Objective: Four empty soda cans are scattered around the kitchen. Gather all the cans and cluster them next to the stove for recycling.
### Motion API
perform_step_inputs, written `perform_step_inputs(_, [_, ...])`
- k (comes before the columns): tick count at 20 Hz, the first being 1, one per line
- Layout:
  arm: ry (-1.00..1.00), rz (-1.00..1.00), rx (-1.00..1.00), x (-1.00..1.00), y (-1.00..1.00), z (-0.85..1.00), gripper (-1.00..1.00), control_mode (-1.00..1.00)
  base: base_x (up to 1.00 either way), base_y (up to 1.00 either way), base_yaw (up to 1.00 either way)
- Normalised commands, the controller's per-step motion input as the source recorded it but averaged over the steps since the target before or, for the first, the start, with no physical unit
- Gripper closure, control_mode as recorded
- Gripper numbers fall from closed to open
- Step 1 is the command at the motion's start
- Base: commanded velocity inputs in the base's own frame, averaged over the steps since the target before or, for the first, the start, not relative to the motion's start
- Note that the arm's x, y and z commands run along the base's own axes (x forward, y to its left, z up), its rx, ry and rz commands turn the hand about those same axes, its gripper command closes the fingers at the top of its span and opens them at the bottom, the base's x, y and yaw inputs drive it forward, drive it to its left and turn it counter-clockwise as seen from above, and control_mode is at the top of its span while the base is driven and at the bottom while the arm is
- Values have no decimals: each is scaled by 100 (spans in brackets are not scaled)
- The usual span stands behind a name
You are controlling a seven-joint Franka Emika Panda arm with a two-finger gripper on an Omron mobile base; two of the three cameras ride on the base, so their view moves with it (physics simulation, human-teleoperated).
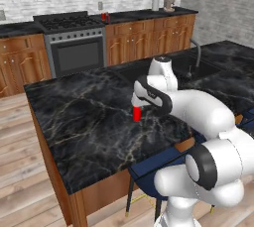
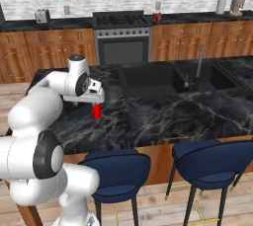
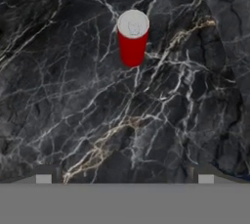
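Now jaws spread above one red can (image 3: 133, 39); second, perhaps, by stove (image 1: 69, 36).

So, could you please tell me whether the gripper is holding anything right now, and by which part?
Nothing is held: the gripper is open above the upright red cylindrical soda can.

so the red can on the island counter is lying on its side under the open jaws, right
Not quite. The red can stands upright on the island counter, silvery top facing up, as the hand view shows. The rest holds: the gripper is above it with jaws open.
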Motion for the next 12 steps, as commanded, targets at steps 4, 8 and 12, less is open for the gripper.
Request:
perform_step_inputs(4, [0, 0, 0, 29, 3, -18, -100, -100, 0, 0, 0])
perform_step_inputs(8, [0, 0, 0, 25, 5, -18, -100, -100, 0, 0, 0])
perform_step_inputs(12, [0, 0, 0, 25, 3, -11, -100, -100, 0, 0, 0])
